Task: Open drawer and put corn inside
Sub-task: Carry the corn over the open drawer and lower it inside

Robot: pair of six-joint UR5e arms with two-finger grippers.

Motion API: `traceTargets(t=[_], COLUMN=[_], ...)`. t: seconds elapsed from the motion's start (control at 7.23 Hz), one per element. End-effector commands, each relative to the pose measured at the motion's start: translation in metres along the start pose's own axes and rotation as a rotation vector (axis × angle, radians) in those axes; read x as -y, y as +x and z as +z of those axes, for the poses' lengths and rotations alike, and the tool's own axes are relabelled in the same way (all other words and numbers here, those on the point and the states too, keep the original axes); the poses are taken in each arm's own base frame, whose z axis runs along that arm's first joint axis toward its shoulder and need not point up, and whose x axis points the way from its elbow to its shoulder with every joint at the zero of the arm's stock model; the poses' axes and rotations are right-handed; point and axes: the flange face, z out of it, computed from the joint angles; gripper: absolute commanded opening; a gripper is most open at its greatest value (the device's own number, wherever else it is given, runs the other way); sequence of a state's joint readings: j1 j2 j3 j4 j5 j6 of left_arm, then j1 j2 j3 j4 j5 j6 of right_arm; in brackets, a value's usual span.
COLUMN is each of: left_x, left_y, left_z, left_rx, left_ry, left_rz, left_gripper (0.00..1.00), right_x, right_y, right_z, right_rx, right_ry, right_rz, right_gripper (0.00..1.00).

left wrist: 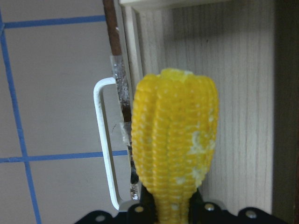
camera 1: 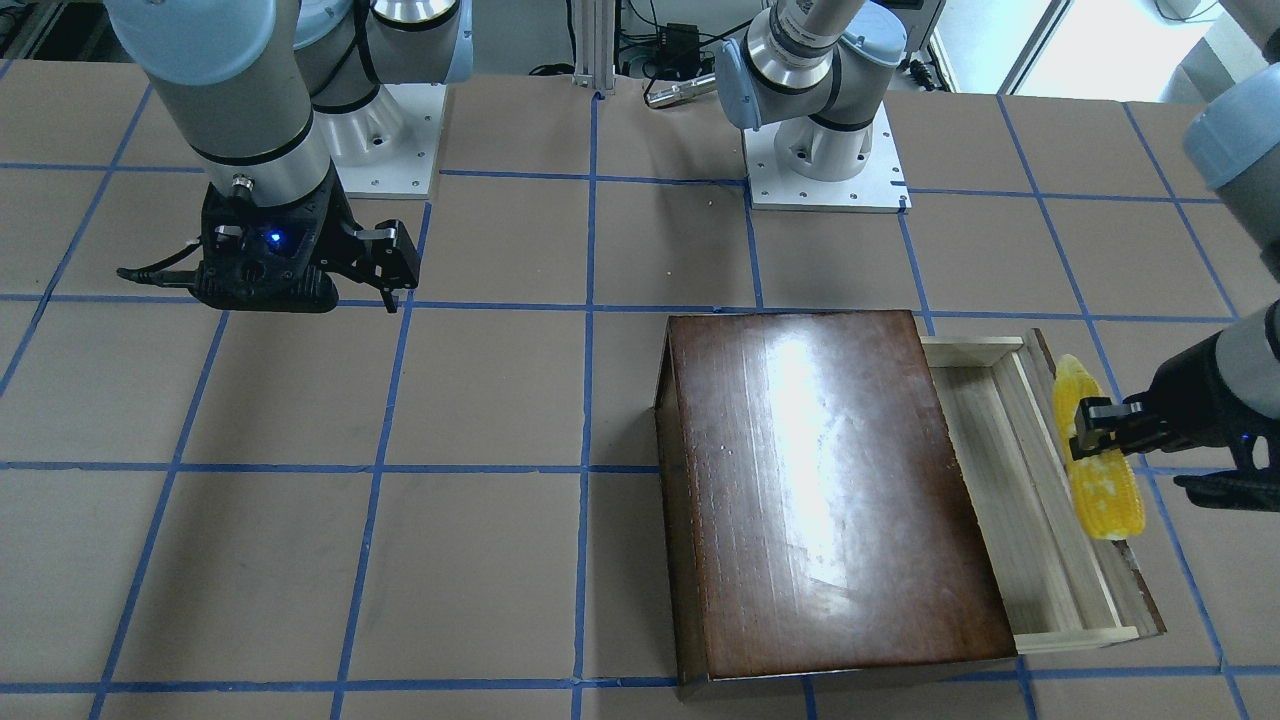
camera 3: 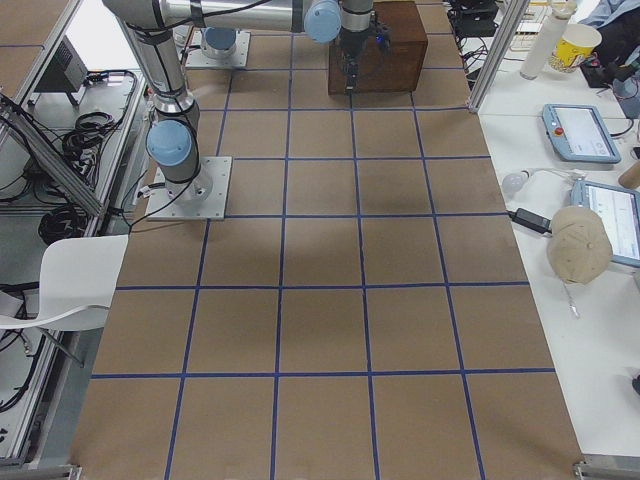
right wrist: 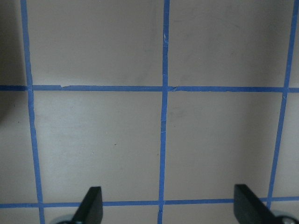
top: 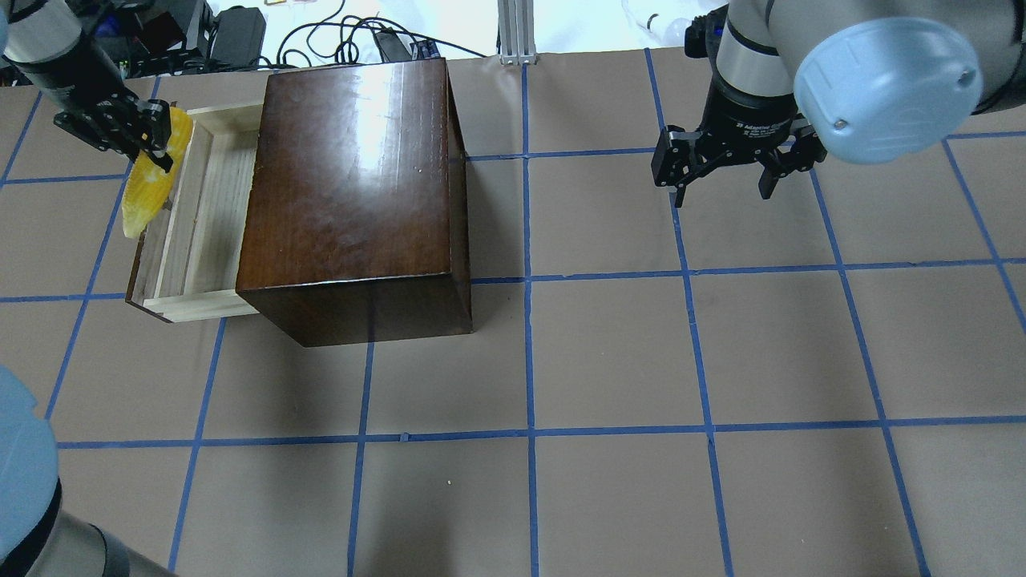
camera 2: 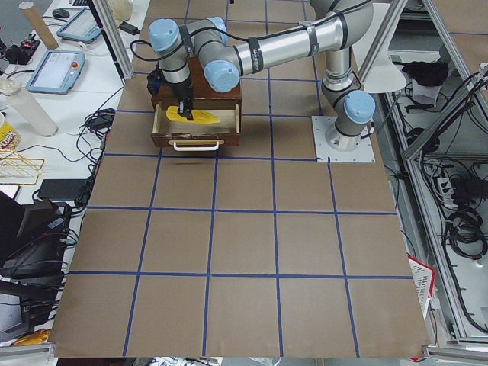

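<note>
The drawer (top: 204,216) stands pulled out of the glossy dark-brown box (top: 353,176), and its pale-wood tray is empty. My left gripper (top: 156,140) is shut on the yellow corn (top: 148,188) around its middle. It holds the cob above the drawer's front panel, lengthwise along it. In the left wrist view the corn (left wrist: 175,140) hangs over the tray floor (left wrist: 243,116) beside the whitish handle (left wrist: 105,149). In the front-facing view the corn (camera 1: 1100,490) overlaps the drawer's outer edge. My right gripper (top: 721,192) is open and empty above the bare table.
The table is covered in brown paper with a blue tape grid (top: 529,433). The two arm bases (camera 1: 825,160) stand at the robot's edge. Cables and gear (top: 240,36) lie beyond the far edge behind the box. A desk with tablets (camera 3: 580,130) stands along the far edge.
</note>
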State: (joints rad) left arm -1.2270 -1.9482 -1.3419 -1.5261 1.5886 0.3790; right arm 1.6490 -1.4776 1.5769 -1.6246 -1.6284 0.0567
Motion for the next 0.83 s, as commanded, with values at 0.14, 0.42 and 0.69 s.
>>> traceTargets(t=[0.14,0.42,0.69], left_x=[0.006,0.015,0.017], left_y=[0.009,0.007,0.007], left_z=[0.042,0.052,0.055], left_rx=[-0.083,-0.080,-0.082], left_ry=[-0.013,0.007,0.004], left_rz=[-0.028,-0.026,-0.025], left_gripper=[0.00,0.03,0.22], right_x=[0.000,0.000,0.000], right_y=[0.000,0.000,0.000], right_z=[0.000,0.000,-0.001], right_rx=[-0.001,-0.002,-0.002], right_ry=[0.000,0.001,0.001], right_rz=[0.000,0.000,0.000], right_gripper=[1.00,1.00,1.00])
